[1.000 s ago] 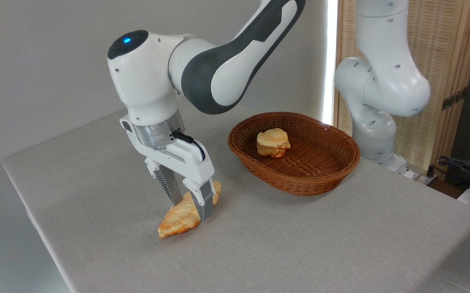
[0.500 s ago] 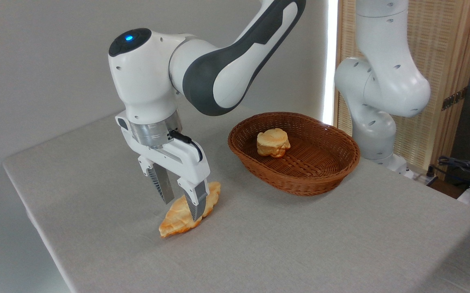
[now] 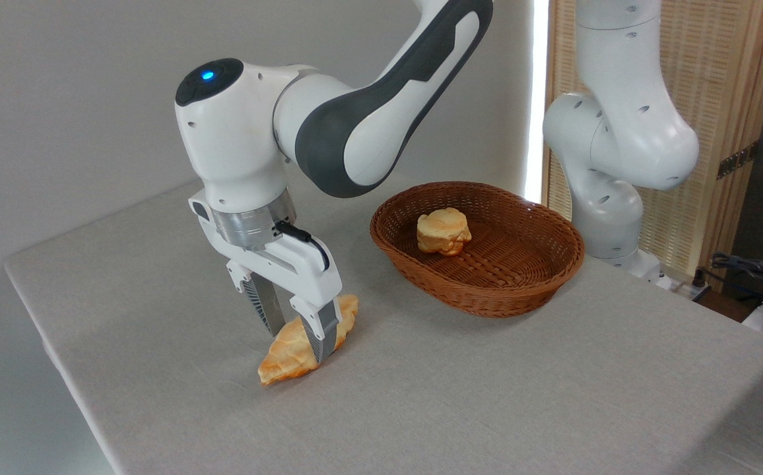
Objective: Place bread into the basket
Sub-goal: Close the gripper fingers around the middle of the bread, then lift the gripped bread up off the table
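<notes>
Camera view shows the pincer (image 3: 298,330) open across the middle of the leaf-shaped, scored golden bread (image 3: 302,343), low over the cloth-covered bench (image 3: 487,396), placed centrally, probably for balance. Beyond sits the oval wicker basket (image 3: 540,277), already holding a puffy bun (image 3: 443,231).

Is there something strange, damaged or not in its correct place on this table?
Nothing looks damaged or spilled. The long bread lies on the table, outside the basket, with the gripper open around its middle. A small bun sits inside the basket.
</notes>
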